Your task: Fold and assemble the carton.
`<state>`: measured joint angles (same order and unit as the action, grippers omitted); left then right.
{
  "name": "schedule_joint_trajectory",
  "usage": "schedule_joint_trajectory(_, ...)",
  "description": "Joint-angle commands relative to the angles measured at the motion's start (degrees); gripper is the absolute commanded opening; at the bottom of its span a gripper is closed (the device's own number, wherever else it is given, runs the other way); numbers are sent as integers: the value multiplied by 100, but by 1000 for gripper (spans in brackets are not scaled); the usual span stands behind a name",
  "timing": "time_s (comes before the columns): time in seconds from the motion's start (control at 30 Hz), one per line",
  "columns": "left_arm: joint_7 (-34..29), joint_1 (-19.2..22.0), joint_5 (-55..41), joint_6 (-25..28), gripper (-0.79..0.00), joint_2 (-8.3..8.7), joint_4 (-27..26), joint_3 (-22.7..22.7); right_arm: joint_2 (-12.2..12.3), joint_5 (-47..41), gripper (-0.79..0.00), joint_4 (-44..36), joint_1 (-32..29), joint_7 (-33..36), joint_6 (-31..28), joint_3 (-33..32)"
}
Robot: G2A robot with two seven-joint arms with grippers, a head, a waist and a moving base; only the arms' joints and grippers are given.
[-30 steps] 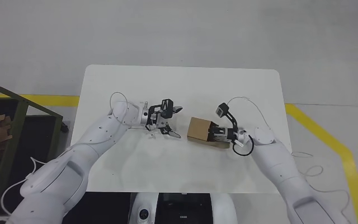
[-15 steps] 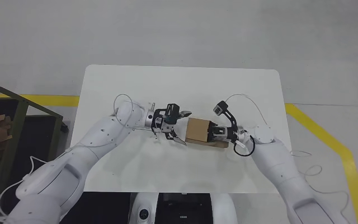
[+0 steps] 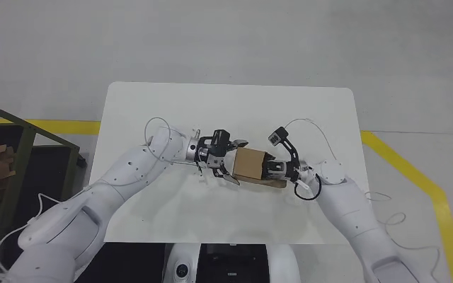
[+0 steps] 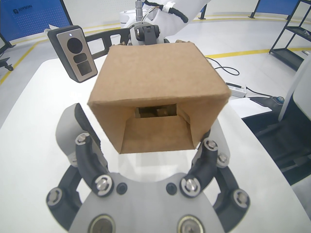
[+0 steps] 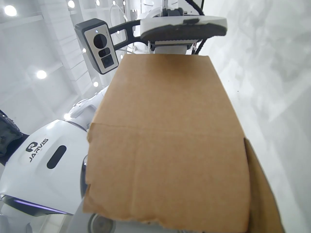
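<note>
left fingers (image 4: 83, 122) spread wide, flanking the carton's (image 4: 158, 78) open edge; right fingers (image 3: 274, 170) grip its far end, mid table (image 3: 141, 113).

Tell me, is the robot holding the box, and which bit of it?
The right hand holds the carton by its end nearest that arm. The left hand is open astride the other end, gripping nothing.
</note>
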<state>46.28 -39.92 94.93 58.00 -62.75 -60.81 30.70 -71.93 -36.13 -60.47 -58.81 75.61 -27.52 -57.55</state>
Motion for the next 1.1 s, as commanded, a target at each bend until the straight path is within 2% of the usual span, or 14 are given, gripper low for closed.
schedule_joint_trajectory(0.0,0,24,-50,0,0,17,-8,-45,3,-33,-785,-26,-10,20,-10,-14)
schedule_joint_trajectory(0.4,0,62,-448,0,0,166,-30,-244,51,-211,-785,-368,-133,94,-21,-159)
schedule_joint_trajectory(0.63,0,102,-485,0,0,195,-75,-329,64,-244,-785,-473,-181,79,-36,-181)
schedule_joint_trajectory(0.73,1,108,-501,-1,-68,205,-101,-338,70,-253,-785,-499,-195,78,-37,-188)
schedule_joint_trajectory(1.07,16,98,-520,-16,-55,244,-145,-353,77,-293,-785,-524,-216,48,-67,-190)
